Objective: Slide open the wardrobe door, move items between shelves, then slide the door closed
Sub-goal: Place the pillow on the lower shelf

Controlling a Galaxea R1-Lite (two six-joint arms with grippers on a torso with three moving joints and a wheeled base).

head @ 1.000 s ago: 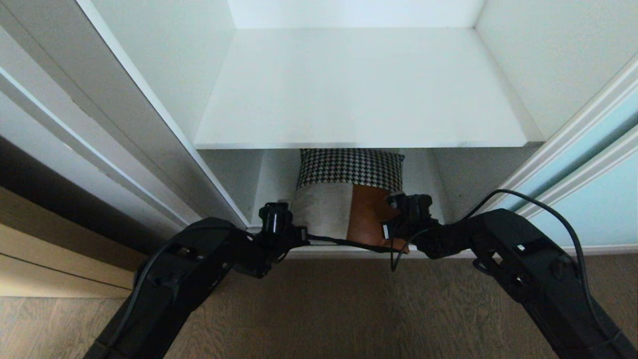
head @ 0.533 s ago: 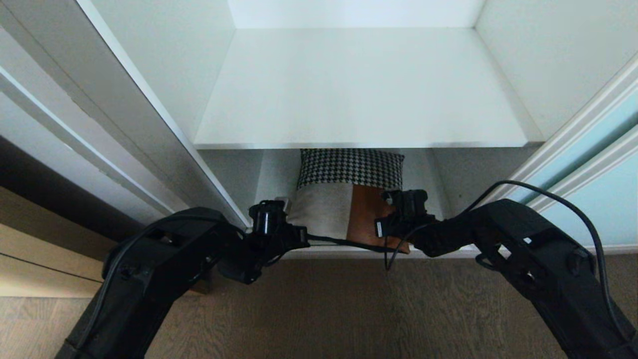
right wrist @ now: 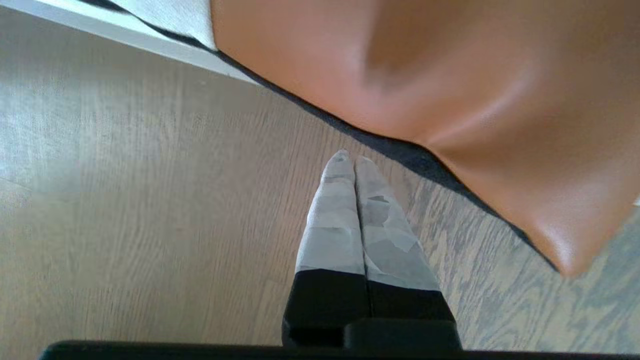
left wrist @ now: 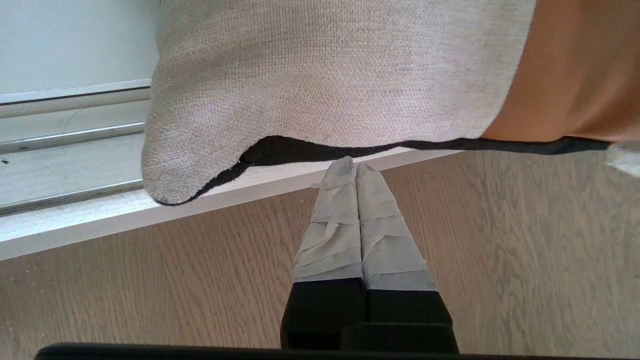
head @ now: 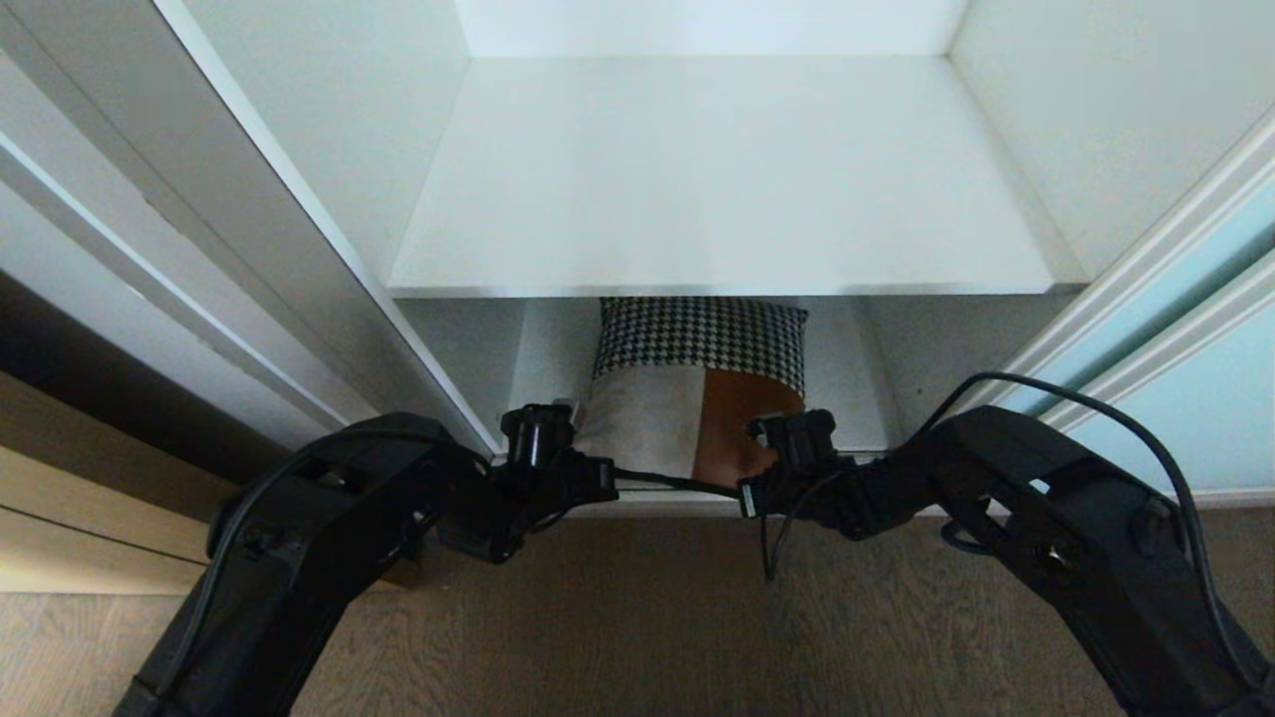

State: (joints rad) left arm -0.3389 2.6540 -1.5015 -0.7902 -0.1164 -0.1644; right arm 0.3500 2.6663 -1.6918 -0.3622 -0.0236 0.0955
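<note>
1. Head view, wardrobe: the upper shelf [head: 717,179], a flat plain white board, spans the narrow white compartment; the lower shelf [head: 847,398] lies beneath it, mostly shaded.
2. Item: a soft patchwork cushion [head: 687,388] of black-and-white houndstooth fabric, beige woven cloth and a tan-brown leather-like panel with black edge piping. It lies on the lower shelf, its far part under the upper board, its near edge at the shelf lip. In the right wrist view its brown corner [right wrist: 550,225] hangs out past the lip over the floor.
3. Sliding wardrobe door [head: 1195,378]: a pale aqua frosted-glass panel in a thin silver-white frame, standing at the right of the open compartment.
4. Left gripper [left wrist: 356,165]: fingers wrapped in grey tape, pressed together with nothing between them. The tips sit just below the cushion's black piping at the near lip, under the beige part; whether they touch it cannot be told.
5. Right gripper [right wrist: 349,159]: same taped fingers, likewise clenched and empty, near the underside of the overhanging brown corner, above the floor.
6. Floor [head: 637,617]: grey-brown wood-grain boards in front of the wardrobe.
</note>
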